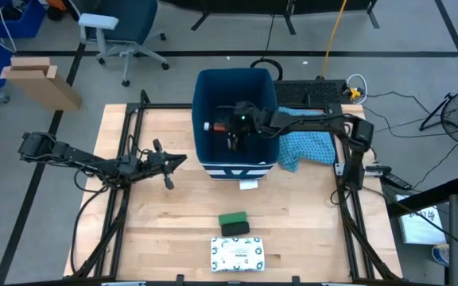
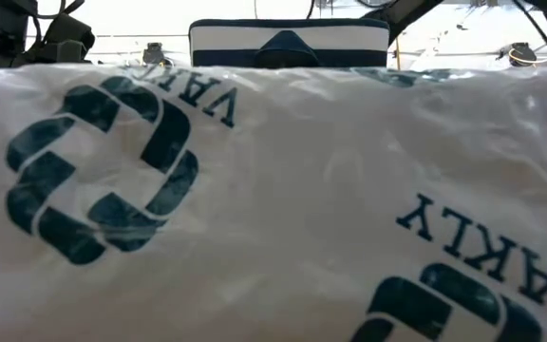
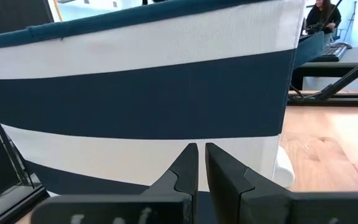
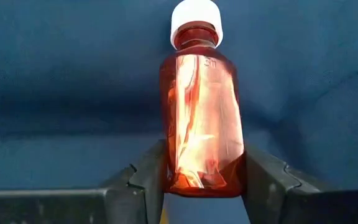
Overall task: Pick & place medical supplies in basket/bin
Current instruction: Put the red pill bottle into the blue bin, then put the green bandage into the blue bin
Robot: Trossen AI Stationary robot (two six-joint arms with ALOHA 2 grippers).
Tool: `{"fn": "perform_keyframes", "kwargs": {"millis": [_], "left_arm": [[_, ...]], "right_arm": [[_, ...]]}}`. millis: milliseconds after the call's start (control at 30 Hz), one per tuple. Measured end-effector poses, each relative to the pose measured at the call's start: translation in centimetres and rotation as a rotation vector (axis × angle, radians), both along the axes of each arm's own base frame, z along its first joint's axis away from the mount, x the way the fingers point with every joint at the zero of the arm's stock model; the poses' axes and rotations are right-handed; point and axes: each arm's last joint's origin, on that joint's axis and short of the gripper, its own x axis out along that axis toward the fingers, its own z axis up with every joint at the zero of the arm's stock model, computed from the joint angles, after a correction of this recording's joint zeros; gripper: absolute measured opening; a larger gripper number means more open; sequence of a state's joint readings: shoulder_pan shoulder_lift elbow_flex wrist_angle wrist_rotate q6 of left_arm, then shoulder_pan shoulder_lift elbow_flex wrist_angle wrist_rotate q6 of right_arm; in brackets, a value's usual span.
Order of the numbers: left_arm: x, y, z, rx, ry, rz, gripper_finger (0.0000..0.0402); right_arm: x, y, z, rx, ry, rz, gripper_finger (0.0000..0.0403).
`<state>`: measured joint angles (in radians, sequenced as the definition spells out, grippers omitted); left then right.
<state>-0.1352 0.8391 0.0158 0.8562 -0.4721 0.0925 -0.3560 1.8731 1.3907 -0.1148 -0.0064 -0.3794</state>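
The orange bottle (image 4: 202, 118) with a white cap (image 4: 195, 18) sits between the fingers of my right gripper (image 1: 235, 131), which reaches from the table's right over the dark blue bin (image 1: 205, 95). Only blue bin fabric shows behind the bottle. My left gripper (image 3: 201, 168) is shut and hovers level just left of the bin's striped side (image 3: 135, 87), touching nothing. The green box (image 1: 233, 221) and the white packet with green print (image 1: 238, 253) lie flat on the table near its near edge. No small red item is in view. My right gripper pinches the orange bottle by its lower body near the base (image 4: 197, 177), one finger (image 4: 143, 177) on each flat side. The fingers lie along the bottle, which sticks out beyond them with its cap (image 1: 207, 125) toward the bin's left wall. Whether it rests on anything I cannot tell.
A light blue patterned cloth (image 1: 304, 147) lies right of the bin under the right arm. The white packet (image 2: 254, 209) fills the low view, with the bin's striped front (image 2: 288, 43) behind it. Bare wood lies between bin and green box. Black frame rails run along both table sides.
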Motion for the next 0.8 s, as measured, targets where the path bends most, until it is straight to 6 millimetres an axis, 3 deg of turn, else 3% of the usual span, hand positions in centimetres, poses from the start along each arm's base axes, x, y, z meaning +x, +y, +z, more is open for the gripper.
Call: {"fn": "perform_keyframes", "kwargs": {"millis": [167, 400, 600, 800], "left_arm": [[0.0, 0.0, 0.0, 0.003, 0.006, 0.0, 0.0035], [0.0, 0.0, -0.3, 0.008, 0.033, -0.001, 0.0035], [0.0, 0.0, -0.3, 0.004, 0.032, -0.002, 0.0035], [0.0, 0.0, -0.4, -0.006, 0.034, -0.003, 0.0035]], "right_arm": [[0.6, 0.3, -2.3, 0.03, 0.064, 0.034, 0.0151], [0.5, 0.2, -2.0, 0.006, 0.068, -0.017, 0.0207], [-0.4, 0.4, 1.1, -0.036, -0.001, -0.035, 0.0249], [-2.3, 1.1, 5.8, -0.076, -0.097, -0.048, 0.0268]]}}
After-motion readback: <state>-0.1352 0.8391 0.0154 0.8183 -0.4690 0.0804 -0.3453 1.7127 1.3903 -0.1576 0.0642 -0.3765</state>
